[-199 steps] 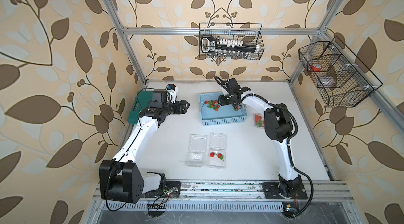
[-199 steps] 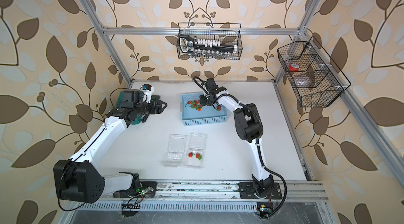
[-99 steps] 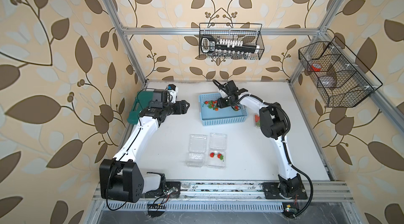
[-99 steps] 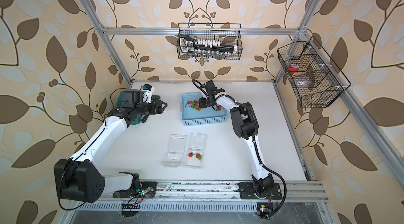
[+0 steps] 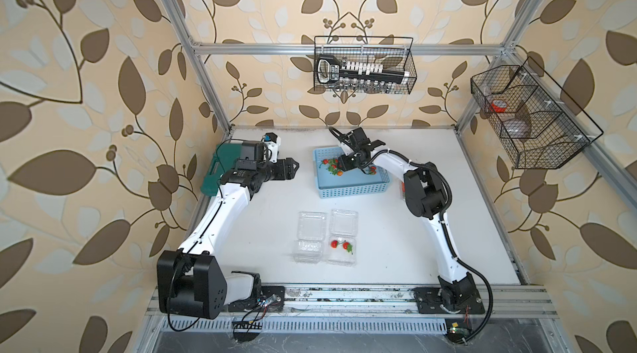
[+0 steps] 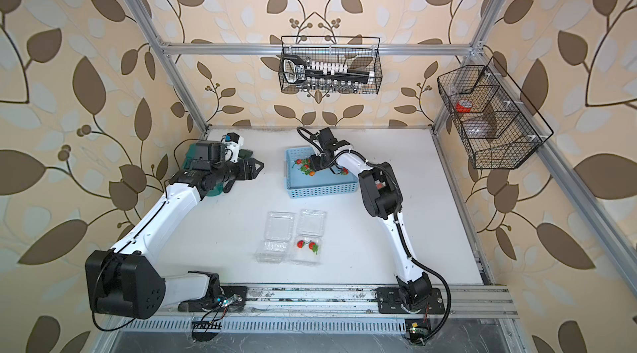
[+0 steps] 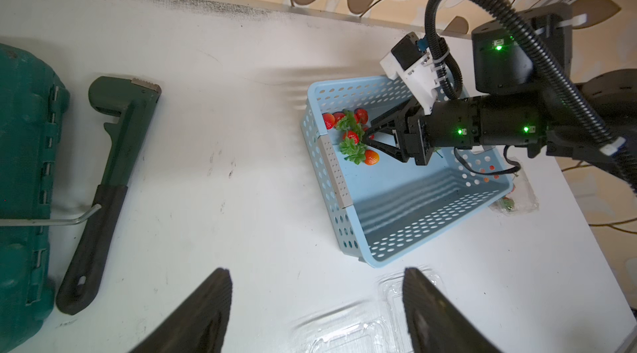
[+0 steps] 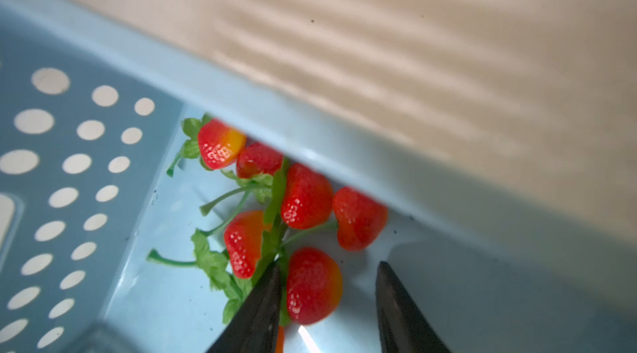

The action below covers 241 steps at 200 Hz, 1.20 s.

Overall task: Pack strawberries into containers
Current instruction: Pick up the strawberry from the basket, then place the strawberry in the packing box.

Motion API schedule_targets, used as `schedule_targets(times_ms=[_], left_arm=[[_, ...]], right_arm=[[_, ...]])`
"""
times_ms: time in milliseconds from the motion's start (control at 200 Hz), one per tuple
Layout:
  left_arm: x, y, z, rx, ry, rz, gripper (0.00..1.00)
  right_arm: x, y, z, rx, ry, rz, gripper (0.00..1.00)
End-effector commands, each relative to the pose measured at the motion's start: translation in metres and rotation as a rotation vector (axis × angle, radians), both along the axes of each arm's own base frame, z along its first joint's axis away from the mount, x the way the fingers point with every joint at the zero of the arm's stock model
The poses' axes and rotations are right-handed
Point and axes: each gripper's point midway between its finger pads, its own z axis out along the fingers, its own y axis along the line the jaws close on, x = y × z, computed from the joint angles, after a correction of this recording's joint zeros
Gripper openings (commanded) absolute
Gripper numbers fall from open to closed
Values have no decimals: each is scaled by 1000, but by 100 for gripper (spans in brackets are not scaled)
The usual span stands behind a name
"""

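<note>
Several strawberries lie clustered at one end of the light blue basket. My right gripper reaches into that cluster. Its jaws are open around one strawberry; one finger touches the berry's side and the other stands apart. Two open clear containers sit side by side nearer the front. One of them holds two strawberries. A third container with berries lies right of the basket. My left gripper hovers open and empty left of the basket.
A dark green tool case lies at the left table edge. In the left wrist view a green wrench lies beside it. Two black wire baskets hang on the back and right walls.
My right gripper has moved leftwards inside the basket, over to the strawberry cluster, and its jaws have narrowed a little. The left arm has stayed still.
</note>
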Motion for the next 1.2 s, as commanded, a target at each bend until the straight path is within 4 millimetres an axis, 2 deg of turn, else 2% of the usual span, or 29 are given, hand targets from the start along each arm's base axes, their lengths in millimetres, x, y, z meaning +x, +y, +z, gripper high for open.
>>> schedule_targets(times_ms=[0, 255, 400, 590, 870, 1060, 1200], left_arm=[[0, -4, 5, 7, -27, -28, 79], [0, -4, 5, 8, -26, -27, 79], [0, -4, 5, 6, -27, -28, 79], [-1, -5, 6, 4, -31, -31, 80], [-1, -6, 7, 1, -34, -33, 79], [-2, -5, 9, -2, -36, -32, 79], [-2, -6, 9, -2, -37, -33, 79]], right_arm=[[-2, 2, -15, -24, 24, 16, 41], [-4, 6, -12, -5, 20, 17, 25], [-3, -1, 5, 2, -18, 1, 19], [-2, -18, 41, 12, -81, -28, 16], [-11, -34, 64, 4, -114, -46, 15], [-26, -39, 78, 13, -116, -40, 15], [-43, -42, 103, 34, -130, -43, 15]])
